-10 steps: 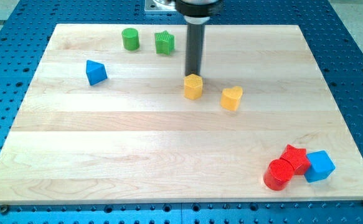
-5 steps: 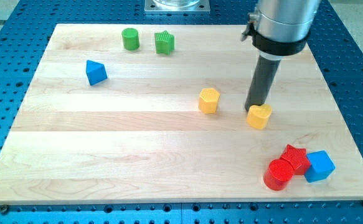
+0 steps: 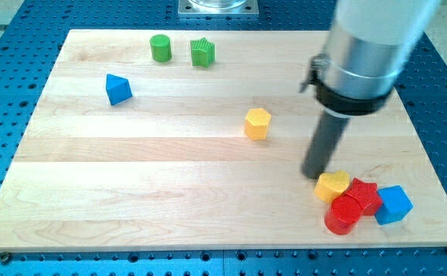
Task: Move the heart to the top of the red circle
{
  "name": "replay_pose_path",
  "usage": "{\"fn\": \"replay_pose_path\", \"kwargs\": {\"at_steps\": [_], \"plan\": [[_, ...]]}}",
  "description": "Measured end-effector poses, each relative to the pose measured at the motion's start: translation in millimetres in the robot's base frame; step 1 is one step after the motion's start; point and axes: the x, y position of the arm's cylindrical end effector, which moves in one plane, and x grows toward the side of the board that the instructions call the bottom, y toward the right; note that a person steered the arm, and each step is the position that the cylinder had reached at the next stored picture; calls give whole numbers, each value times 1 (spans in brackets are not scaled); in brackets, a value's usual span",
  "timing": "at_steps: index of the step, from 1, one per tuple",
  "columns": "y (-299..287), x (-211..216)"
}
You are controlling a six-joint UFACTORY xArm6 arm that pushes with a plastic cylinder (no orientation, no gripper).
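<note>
The yellow heart (image 3: 333,185) lies at the view's lower right, touching the upper left side of the red circle (image 3: 343,214). My tip (image 3: 313,175) rests on the board just left of and above the heart, touching or nearly touching it. The rod rises up to the large grey arm body above.
A red star (image 3: 365,195) and a blue cube (image 3: 394,204) sit right of the red circle. A yellow hexagon (image 3: 258,123) is near the centre. A blue triangle (image 3: 117,89) is at the left. A green circle (image 3: 160,47) and green star (image 3: 202,52) are at the top.
My tip moved from the yellow hexagon to the heart, then pushed the heart down and right until it reached the red circle. The hexagon shifted slightly right early on.
</note>
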Motion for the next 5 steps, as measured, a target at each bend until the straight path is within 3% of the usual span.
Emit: {"fn": "replay_pose_path", "kwargs": {"at_steps": [2, 5], "plan": [[-155, 3], [-159, -9]]}}
